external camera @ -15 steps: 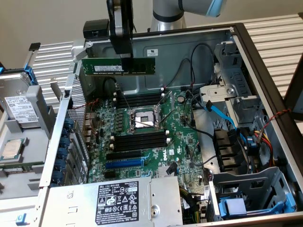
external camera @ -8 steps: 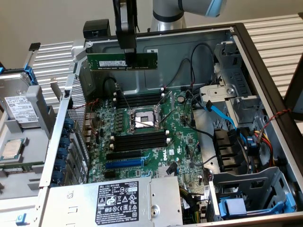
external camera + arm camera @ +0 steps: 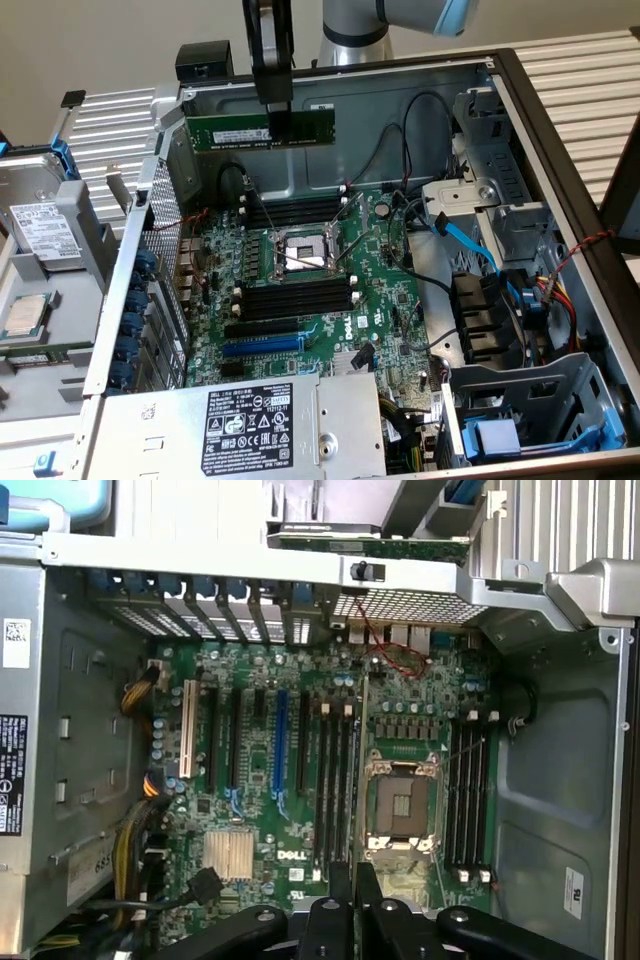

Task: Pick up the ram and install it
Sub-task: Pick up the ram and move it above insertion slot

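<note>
The ram (image 3: 225, 132), a long green stick with black chips, hangs level above the back of the open computer case (image 3: 560, 150). My gripper (image 3: 277, 128) is shut on its middle from above. In the wrist view the ram (image 3: 357, 760) shows edge-on as a thin line running out from between my fingertips (image 3: 355, 885), over the motherboard (image 3: 300, 680). Two banks of black memory slots with white clips, one (image 3: 295, 211) behind the CPU socket (image 3: 300, 250) and one (image 3: 295, 296) in front of it, lie well below the stick. The same slots (image 3: 335, 780) (image 3: 468, 790) flank the socket (image 3: 400, 800).
A power supply (image 3: 270, 425) fills the case front. A blue cable (image 3: 465, 240) and a drive cage (image 3: 520, 420) sit on the exterior view's right. Outside the case on the exterior view's left lie a hard drive (image 3: 40, 230) and a loose processor (image 3: 25, 315).
</note>
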Tool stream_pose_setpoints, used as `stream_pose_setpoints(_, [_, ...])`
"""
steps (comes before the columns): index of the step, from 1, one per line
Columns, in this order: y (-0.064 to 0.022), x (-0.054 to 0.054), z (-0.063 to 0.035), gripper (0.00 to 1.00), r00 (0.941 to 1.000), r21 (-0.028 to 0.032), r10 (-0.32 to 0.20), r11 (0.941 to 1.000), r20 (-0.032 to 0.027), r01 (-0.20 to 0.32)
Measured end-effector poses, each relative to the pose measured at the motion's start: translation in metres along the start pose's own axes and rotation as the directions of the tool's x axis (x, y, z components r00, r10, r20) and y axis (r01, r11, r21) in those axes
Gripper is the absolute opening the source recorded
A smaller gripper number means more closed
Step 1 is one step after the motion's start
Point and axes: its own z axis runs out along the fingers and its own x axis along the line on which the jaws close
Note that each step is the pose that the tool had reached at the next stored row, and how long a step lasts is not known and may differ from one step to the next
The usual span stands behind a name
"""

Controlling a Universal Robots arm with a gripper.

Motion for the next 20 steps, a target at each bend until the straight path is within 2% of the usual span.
stream_pose_setpoints(2, [0.0, 0.0, 0.0001, 0.14, 1.0, -0.0004, -0.001, 1.0, 0.0012, 0.001])
stream_pose_setpoints(4, [-0.0013, 0.0, 0.0002, 0.14, 0.9999, -0.0083, -0.007, 0.9999, 0.0087, 0.007])
stream_pose_setpoints(7, [-0.0053, 0.0, 0.0007, 0.14, 0.9995, -0.022, -0.006, 0.9997, 0.0296, 0.006])
stream_pose_setpoints(11, [-0.009, 0.0, 0.0009, 0.14, 0.998, -0.0445, -0.008, 0.999, 0.0627, 0.01])
stream_pose_setpoints(16, [-0.0121, 0.0, 0.0015, 0.14, 0.9945, -0.0643, -0.025, 0.9974, 0.1014, 0.032])
stream_pose_setpoints(18, [-0.0135, 0.0, 0.0023, 0.14, 0.9931, -0.0683, -0.043, 0.9964, 0.109, 0.05])
stream_pose_setpoints(20, [-0.0149, 0.0, 0.0027, 0.14, 0.9917, -0.0704, -0.066, 0.9947, 0.1103, 0.074])
